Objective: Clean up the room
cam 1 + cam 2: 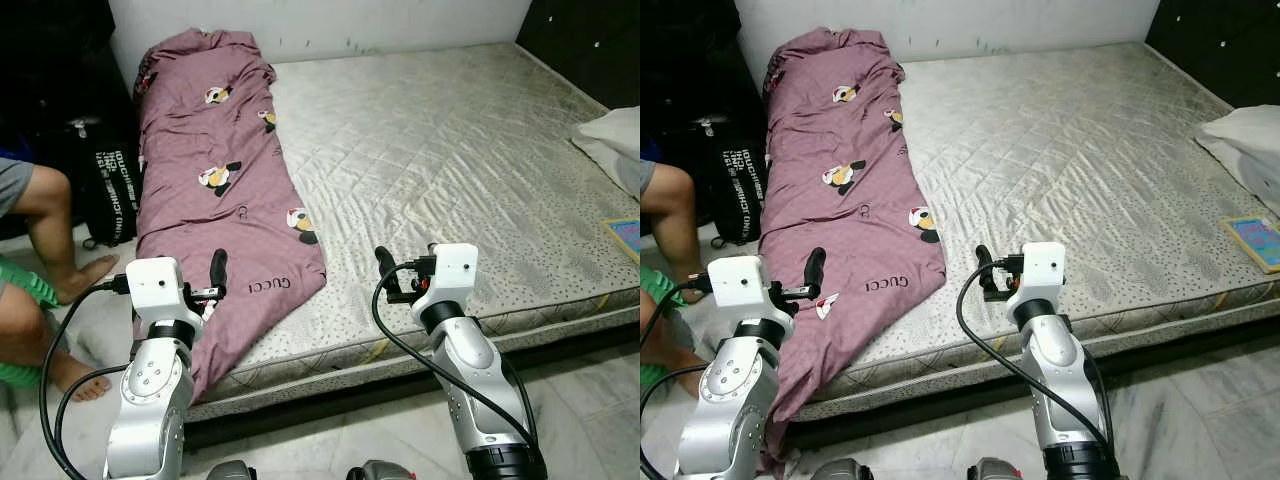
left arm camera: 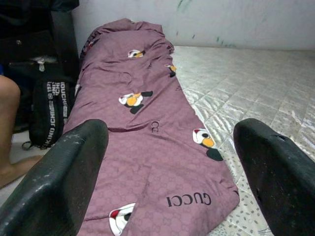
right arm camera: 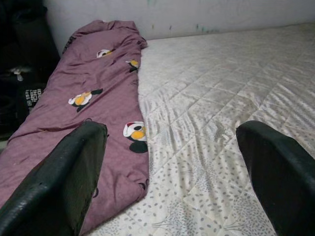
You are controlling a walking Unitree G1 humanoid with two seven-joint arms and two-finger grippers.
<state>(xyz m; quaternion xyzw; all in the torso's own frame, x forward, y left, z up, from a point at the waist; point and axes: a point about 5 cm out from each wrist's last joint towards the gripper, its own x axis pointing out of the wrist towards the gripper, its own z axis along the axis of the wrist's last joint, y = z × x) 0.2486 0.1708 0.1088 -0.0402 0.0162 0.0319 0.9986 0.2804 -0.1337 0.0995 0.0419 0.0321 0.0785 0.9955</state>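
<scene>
The purple blanket [image 1: 225, 190] lay in a long strip down the mattress's [image 1: 450, 170] left side, its near end drooping off the edge. Tidying looked barely begun: the left gripper [image 1: 212, 283] and right gripper [image 1: 392, 275] hovered near it, both spread and empty.

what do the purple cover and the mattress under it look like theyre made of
Purple cover: soft woven cloth, likely cotton or polyester, matte; it creases, bunches and drapes over the bed edge, with printed cartoon figures. Mattress: quilted fabric ticking with a slight sheen, judging by its stitched diamond pattern and small printed specks.
</scene>
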